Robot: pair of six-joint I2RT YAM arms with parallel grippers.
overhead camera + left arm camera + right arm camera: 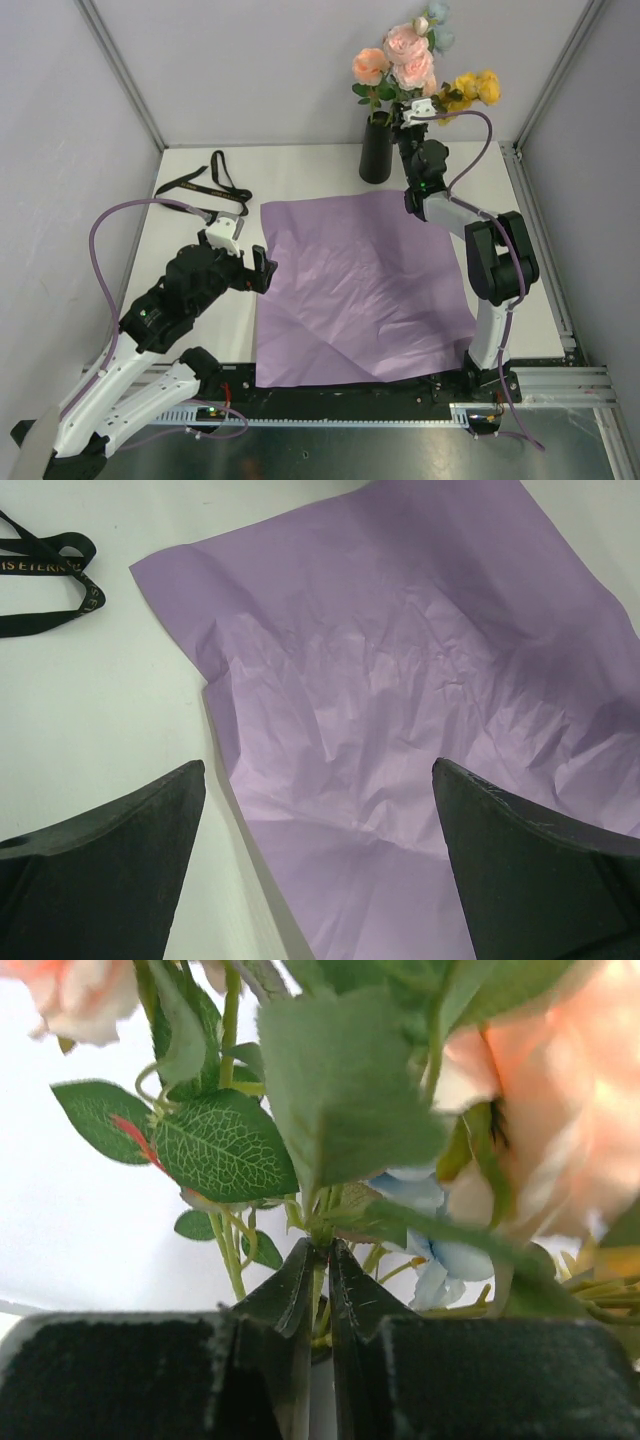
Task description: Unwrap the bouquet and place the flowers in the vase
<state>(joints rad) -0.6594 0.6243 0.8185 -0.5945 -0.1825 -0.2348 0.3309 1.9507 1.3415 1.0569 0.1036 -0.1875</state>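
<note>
Item count: one purple paper sheet [360, 290], one vase [377, 150], one bunch of the flowers [410, 60], one black ribbon [210, 185] and two grippers. The purple paper sheet lies flat, unfolded and creased on the table [200, 330], and it serves as the reference for all positions below. The vase stands upright just beyond the sheet's far edge, toward its right end. The flowers stand above the vase with their stems running down into its mouth. Three peach-pink roses can be counted, along with a yellow cluster and pale blue blooms whose numbers cannot be resolved. The right gripper [322, 1260] is beyond the sheet's far edge, above the vase, with its jaws pressed almost together and pinching a thin green stem among the leaves. The left gripper [318, 770] hangs over the sheet's left edge, its two fingers [120, 850] spread wide and holding nothing. The black ribbon lies loose in loops off the sheet's far left corner, clear of the paper. It carries gold lettering, of which "ISETER" can be read in the left wrist view. No other label or brand mark is legible.
</note>
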